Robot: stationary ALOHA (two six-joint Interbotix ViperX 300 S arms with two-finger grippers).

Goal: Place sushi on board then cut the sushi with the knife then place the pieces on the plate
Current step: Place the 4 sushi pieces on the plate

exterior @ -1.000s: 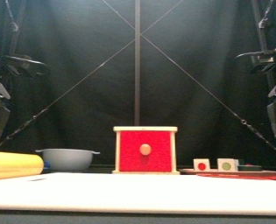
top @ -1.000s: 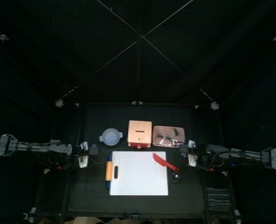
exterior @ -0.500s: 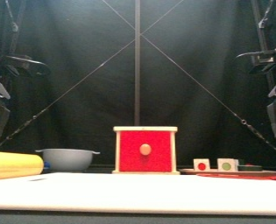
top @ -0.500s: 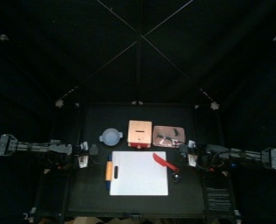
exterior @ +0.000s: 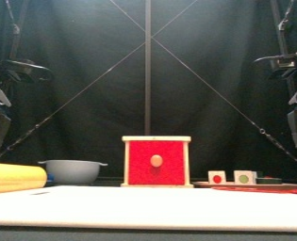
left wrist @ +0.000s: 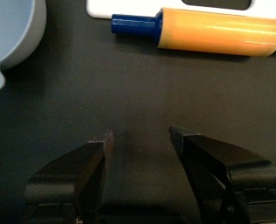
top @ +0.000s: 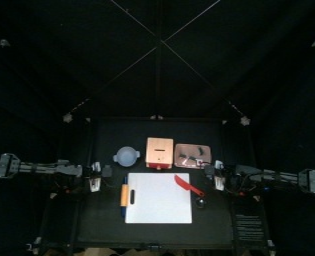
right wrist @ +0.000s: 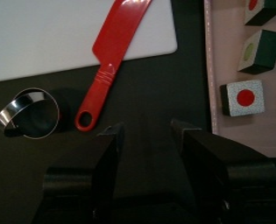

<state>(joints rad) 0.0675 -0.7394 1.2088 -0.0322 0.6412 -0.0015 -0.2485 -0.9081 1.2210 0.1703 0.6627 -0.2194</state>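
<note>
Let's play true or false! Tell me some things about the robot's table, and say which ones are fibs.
The red knife lies partly on the white board. True.
The sushi pieces are on the board. False: they sit on the pink tray.
The right hand holds the knife. False: it is open and empty.
A yellow rolling pin lies at the board's left edge. True.
The left hand is shut tight. False: it is open and empty.

White cutting board [top: 157, 200], red knife [right wrist: 114, 48] across its right edge, sushi pieces [right wrist: 243, 96] on pink tray [right wrist: 223, 48]
</note>
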